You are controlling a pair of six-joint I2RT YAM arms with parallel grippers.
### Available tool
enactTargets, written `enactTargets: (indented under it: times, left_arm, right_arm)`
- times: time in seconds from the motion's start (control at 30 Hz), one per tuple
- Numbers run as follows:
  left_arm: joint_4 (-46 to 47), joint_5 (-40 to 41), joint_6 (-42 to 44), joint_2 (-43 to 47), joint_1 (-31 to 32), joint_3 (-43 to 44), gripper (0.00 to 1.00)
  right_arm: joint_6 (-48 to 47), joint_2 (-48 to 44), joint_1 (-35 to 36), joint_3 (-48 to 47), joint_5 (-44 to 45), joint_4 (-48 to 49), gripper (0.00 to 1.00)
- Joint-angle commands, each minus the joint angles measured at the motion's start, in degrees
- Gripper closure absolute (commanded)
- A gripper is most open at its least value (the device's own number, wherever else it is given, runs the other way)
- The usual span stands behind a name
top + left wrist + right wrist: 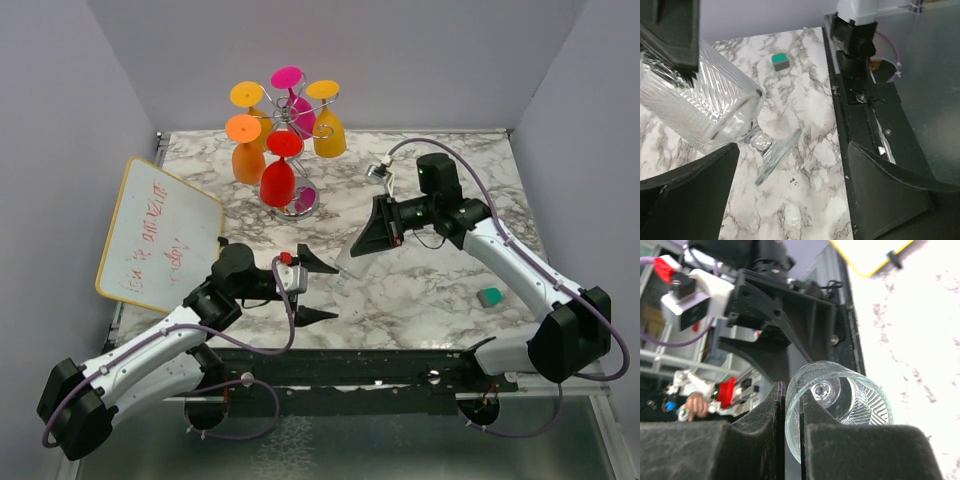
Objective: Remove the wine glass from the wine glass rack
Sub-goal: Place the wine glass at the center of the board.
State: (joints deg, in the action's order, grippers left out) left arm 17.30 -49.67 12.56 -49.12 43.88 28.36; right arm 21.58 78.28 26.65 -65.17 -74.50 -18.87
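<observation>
Left wrist view: the right gripper pinches the rim of a clear glass, tilted foot-down near mid-table, seemingly to set it down. The left gripper gapes wide beside its stem. The rack, hung with coloured glasses, stands just left of centre near the far edge of the marble table, grey walls around.

The table in front of me is white marble veined with grey, seen from above. At about 11 o'clock, near the far edge, the wine glass rack stands on it on its round mirror-like base. At 9 o'clock a yellow-framed whiteboard with red writing sits along the left edge; I cannot tell if it lies flat. At 4 o'clock, well apart from both, lies a small green block.
</observation>
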Motion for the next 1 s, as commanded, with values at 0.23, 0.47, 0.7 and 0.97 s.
enactTargets:
  times: [0.23, 0.47, 0.7, 0.97]
  left_arm:
    - [-13.09, 34.69, -13.02, 7.93, -0.28, 4.26, 0.01]
    - [-28.18, 52.25, -19.77, 7.63, -0.28, 9.48, 0.01]
    - [-28.62, 56.13, -23.12, 13.36, -0.28, 7.75, 0.01]
    - [-29.08, 61.98, -25.12, 19.8, -0.28, 4.1, 0.01]
  right_arm:
    - [-0.24, -3.33, 0.94, -0.5, 40.21, -6.5, 1.0]
    - [-1.67, -4.51, 0.94, -0.75, 82.33, -8.98, 0.99]
    - [-5.13, 3.7, 0.99, -3.61, 102.85, -8.25, 0.99]
    - [-1.39, 17.78, 0.63, -15.14, 102.88, -4.24, 0.99]
